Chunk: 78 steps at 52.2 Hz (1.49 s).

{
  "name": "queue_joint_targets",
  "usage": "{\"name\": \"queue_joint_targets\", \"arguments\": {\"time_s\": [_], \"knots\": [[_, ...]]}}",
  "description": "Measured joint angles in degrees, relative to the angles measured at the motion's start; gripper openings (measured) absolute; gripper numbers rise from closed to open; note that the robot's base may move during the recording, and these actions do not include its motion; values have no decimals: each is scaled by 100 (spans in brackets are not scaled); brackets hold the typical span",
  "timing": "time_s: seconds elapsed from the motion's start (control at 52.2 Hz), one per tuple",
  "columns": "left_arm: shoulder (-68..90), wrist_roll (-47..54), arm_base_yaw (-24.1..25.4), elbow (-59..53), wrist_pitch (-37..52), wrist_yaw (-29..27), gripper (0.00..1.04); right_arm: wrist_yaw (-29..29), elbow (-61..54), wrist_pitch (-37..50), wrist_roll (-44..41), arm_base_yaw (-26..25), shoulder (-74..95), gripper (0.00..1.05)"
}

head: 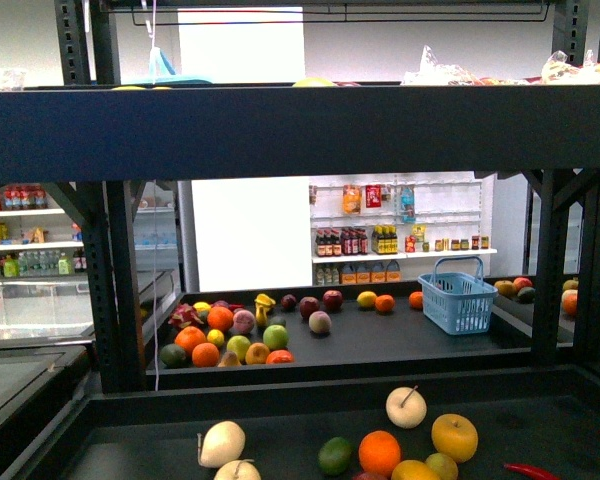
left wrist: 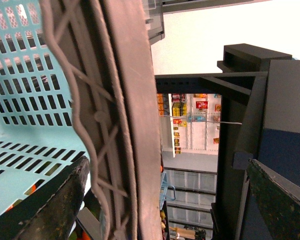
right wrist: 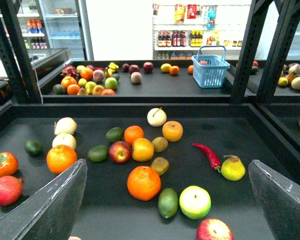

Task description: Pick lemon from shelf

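Our left hand [left wrist: 166, 167] is open, its two dark fingers [left wrist: 65, 210] spread wide. A light-blue basket [left wrist: 25, 100] hangs close against that wrist camera, and its shadowed rim runs down between the fingers. We cannot tell whether the rim touches either of them.

In the front view neither arm shows. The shelf [head: 300, 130] fills the picture, with a dark lipped deck across the top and black posts at both sides. Along its near deck, from left to right, we see two pale pears [head: 222, 442], a green fruit [head: 334, 455], an orange [head: 379, 452], a yellow apple [head: 454, 436] and a red chilli [head: 532, 470]. As far as we can judge, the lemon [head: 415, 470] is the plain yellow fruit at the bottom edge, just right of the orange and cut off by the frame. On the deck behind, a heap of mixed fruit [head: 230, 335] lies to the left and a blue basket [head: 458, 295] stands to the right.

Our right hand [right wrist: 167, 165] hangs over the near deck with its fingers wide apart, holding nothing. In its view the lemon [right wrist: 142, 149] lies against a red apple [right wrist: 120, 151], between the two fingers and clear of both.
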Motion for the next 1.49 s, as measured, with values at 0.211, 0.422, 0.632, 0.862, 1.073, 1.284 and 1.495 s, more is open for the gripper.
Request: {"name": "queue_joint_targets", "arguments": {"time_s": [0.211, 0.422, 0.632, 0.862, 1.073, 1.284, 1.495], "knots": [[79, -63, -33, 28, 223, -98, 97, -2, 0, 0, 0, 0, 0, 97], [81, -24, -87, 72, 103, -243, 60, 0, 0, 0, 0, 0, 0, 97], [164, 52, -96, 72, 22, -306, 27, 0, 0, 0, 0, 0, 0, 97], [120, 280, -96, -13, -55, -267, 16, 0, 0, 0, 0, 0, 0, 97], [-507, 859, -232, -664, -205, -52, 15, 0, 0, 0, 0, 0, 0, 97], [-1405, 1491, -656, -1445, -328, 308, 14, -2, 0, 0, 0, 0, 0, 97], [-2522, 1757, -1331, -2046, -503, 754, 11, 0, 0, 0, 0, 0, 0, 97]]}}
